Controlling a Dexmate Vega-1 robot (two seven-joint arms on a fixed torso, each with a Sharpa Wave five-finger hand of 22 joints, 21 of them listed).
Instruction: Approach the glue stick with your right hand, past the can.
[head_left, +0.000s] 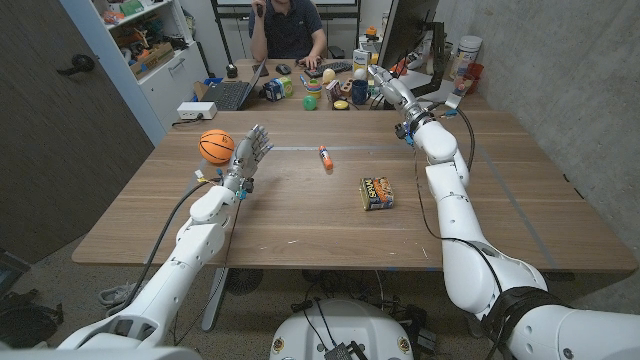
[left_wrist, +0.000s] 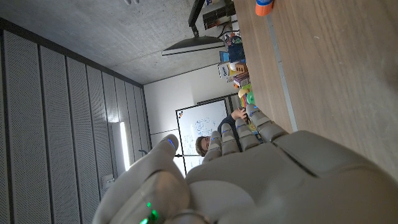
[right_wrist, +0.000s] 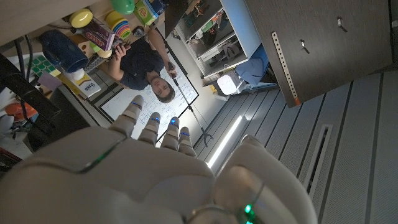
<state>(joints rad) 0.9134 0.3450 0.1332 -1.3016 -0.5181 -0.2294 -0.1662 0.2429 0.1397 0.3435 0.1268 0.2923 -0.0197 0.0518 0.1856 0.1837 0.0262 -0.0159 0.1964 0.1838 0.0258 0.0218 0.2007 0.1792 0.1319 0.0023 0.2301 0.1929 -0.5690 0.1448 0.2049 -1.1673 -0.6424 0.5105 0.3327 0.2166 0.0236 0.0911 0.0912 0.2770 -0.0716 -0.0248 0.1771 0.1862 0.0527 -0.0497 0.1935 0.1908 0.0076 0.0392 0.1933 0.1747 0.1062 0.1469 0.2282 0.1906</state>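
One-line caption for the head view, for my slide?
Right hand raised at the far edge, open; glue stick mid-table, can nearer; left hand beside basketball.

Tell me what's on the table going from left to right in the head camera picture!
basketball → left hand → glue stick → can → right hand, raised at the far side

An office-style robotics lab: a person works at a keyboard beyond the wooden table, beside a whiteboard and shelves.
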